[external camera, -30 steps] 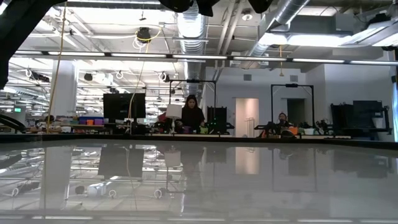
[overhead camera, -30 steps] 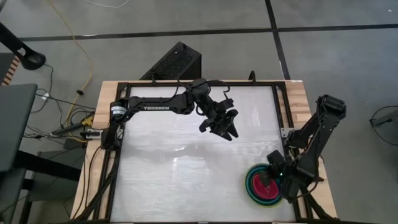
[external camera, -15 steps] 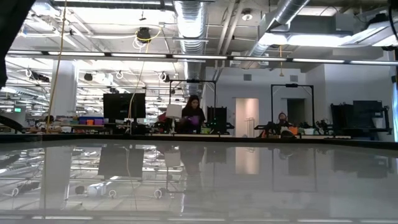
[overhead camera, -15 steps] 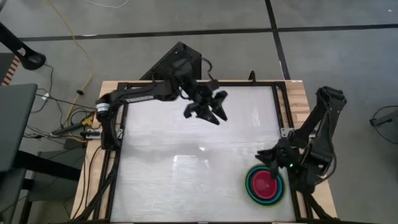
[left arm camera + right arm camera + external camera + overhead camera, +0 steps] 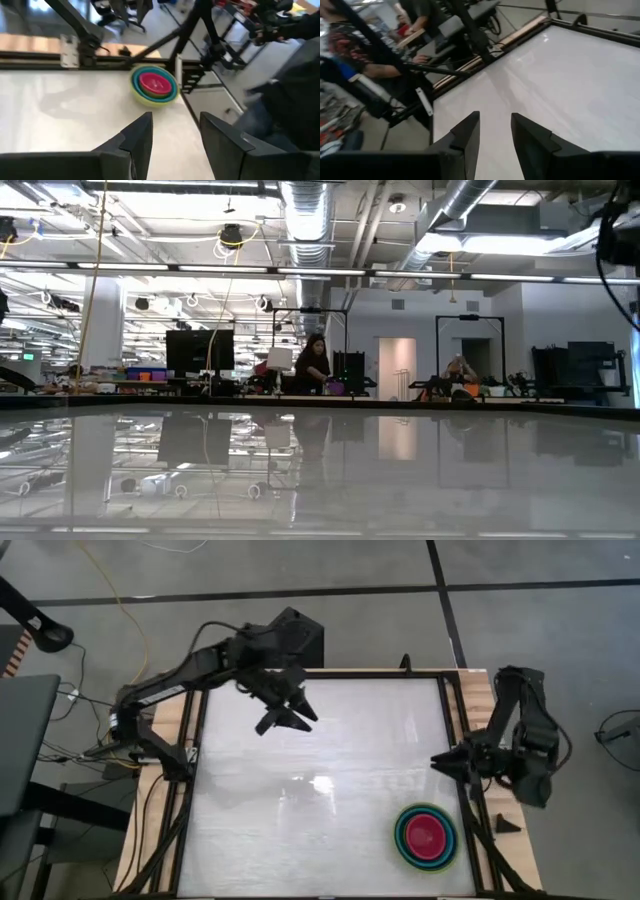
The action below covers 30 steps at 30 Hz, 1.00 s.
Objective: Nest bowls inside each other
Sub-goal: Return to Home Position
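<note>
The stack of bowls (image 5: 427,836) sits near the table's (image 5: 300,830) front right corner, the magenta pink bowl (image 5: 427,834) innermost and the large lime green bowl (image 5: 152,102) outermost. The left gripper (image 5: 285,720) hangs above the table's far left part, well apart from the stack, its fingers (image 5: 135,145) partly open and empty. The right gripper (image 5: 445,762) hovers by the table's right edge, beyond the stack, its fingers (image 5: 465,135) parted narrowly, holding nothing.

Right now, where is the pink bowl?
In the high view the pink bowl sits innermost in the nested stack, at the table's lower right corner, apart from the right gripper.
</note>
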Available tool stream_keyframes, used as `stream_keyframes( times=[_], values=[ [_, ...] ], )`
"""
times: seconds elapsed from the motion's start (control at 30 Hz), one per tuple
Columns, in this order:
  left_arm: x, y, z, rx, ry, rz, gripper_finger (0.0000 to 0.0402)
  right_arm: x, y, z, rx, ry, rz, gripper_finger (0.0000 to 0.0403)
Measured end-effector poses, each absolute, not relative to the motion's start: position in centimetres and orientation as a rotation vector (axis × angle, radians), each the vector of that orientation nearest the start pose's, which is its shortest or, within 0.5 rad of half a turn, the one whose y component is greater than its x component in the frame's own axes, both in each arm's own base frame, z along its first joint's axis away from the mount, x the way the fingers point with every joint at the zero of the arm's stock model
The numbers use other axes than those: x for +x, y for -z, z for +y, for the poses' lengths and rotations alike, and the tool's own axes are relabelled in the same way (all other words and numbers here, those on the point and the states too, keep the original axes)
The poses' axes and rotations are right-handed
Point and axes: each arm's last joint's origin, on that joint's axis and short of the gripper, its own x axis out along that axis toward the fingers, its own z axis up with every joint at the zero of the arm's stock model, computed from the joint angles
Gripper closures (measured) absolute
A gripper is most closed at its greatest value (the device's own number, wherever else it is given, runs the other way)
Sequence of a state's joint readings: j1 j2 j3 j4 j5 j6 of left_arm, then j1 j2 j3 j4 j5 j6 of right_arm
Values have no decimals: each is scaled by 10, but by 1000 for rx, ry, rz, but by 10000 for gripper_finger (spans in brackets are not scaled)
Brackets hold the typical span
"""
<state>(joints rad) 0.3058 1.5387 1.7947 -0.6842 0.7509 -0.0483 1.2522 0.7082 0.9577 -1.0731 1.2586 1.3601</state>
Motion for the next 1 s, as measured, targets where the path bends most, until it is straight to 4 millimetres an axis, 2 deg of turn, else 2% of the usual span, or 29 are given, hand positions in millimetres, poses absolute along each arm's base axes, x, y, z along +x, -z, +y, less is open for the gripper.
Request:
stream_keyframes(
  times=[0.17,0.33,0.47,0.63,0.8,0.9,1.0],
  values=[
    [278,-467,67,-240,329,381,260,44,-346,54,567,93,162,264],
    [239,-486,58,-237,237,358,262,35,-351,28,563,48,116,272],
    [204,-499,48,-254,163,333,262,31,-352,12,539,33,81,277],
    [149,-517,30,-248,81,248,262,28,-351,-5,525,39,40,280],
    [90,-530,16,-247,-16,124,262,28,-345,-8,519,60,9,281],
    [63,-529,10,-258,-75,97,262,29,-334,0,515,91,-16,281],
    [43,-524,7,-273,-130,122,262,30,-320,8,519,112,-29,281]
  ],
)
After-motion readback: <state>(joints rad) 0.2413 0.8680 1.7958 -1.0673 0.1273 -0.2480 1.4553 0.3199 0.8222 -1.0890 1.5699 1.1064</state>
